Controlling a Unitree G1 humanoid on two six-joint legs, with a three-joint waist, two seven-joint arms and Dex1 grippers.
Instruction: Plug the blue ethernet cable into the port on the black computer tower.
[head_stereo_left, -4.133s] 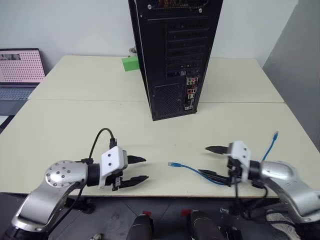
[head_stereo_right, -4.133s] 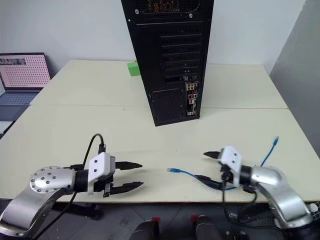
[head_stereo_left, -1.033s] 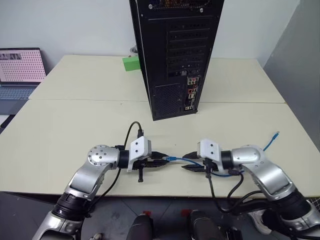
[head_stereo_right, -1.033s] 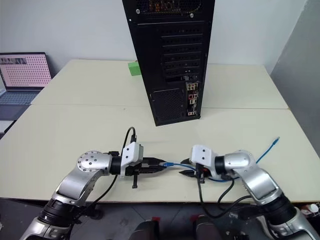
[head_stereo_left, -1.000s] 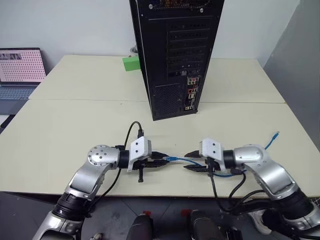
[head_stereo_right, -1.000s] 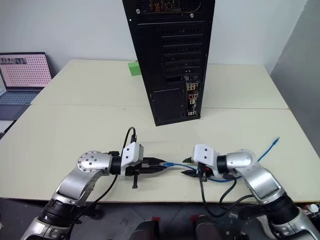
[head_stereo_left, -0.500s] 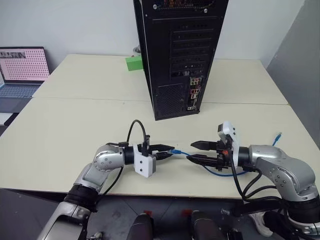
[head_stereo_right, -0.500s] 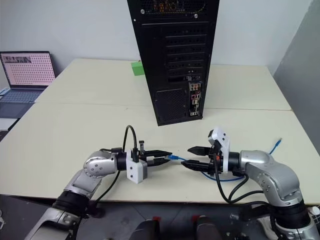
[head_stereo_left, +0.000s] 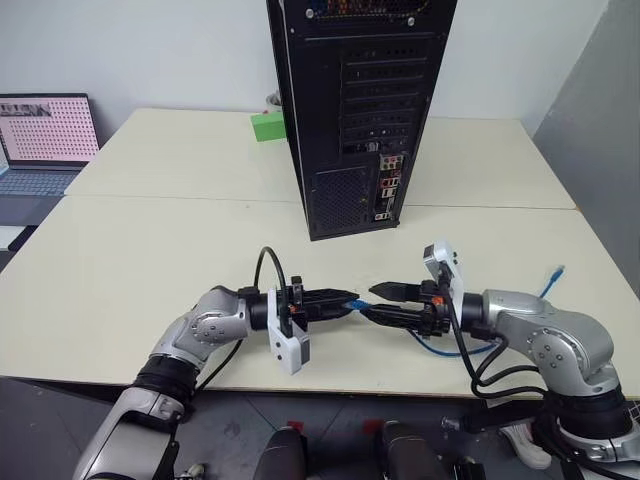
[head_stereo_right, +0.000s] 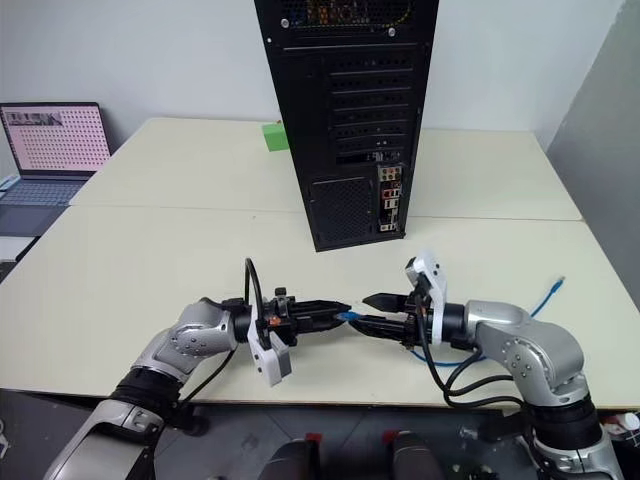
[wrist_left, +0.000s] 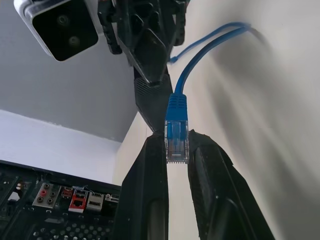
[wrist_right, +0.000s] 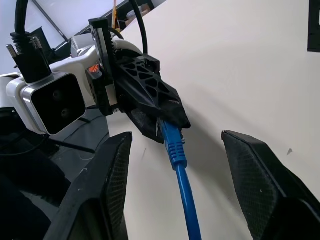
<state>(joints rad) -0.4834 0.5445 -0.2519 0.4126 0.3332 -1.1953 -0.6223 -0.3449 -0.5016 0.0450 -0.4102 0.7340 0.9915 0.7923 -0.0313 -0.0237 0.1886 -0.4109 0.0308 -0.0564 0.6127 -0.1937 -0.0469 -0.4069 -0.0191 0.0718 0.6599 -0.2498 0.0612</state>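
Between the two claws, low over the near part of the cream table (head_stereo_left: 150, 250), the plug end of the blue ethernet cable (wrist_left: 176, 135) sits pinched in the left gripper (head_stereo_left: 345, 300), whose black fingers are closed on the clear connector with the blue boot sticking out past the tips. Facing it tip to tip, the right gripper (head_stereo_left: 380, 302) has its jaws parted on either side of the cord just behind that plug, not pressing on it. From there the cable sags to the tabletop under the right wrist, loops back, and trails away to its far plug (head_stereo_left: 556, 270), well off beyond the right arm near the table edge. Straight ahead of both claws stands the black computer tower (head_stereo_left: 360, 110) with its rear face toward them — the port (head_stereo_left: 387, 180) lies in the narrow strip of coloured connectors, open table between it and the held plug. Past the tower's left side sits a green block (head_stereo_left: 266, 126); far out beyond the left arm, a laptop (head_stereo_left: 45, 140).
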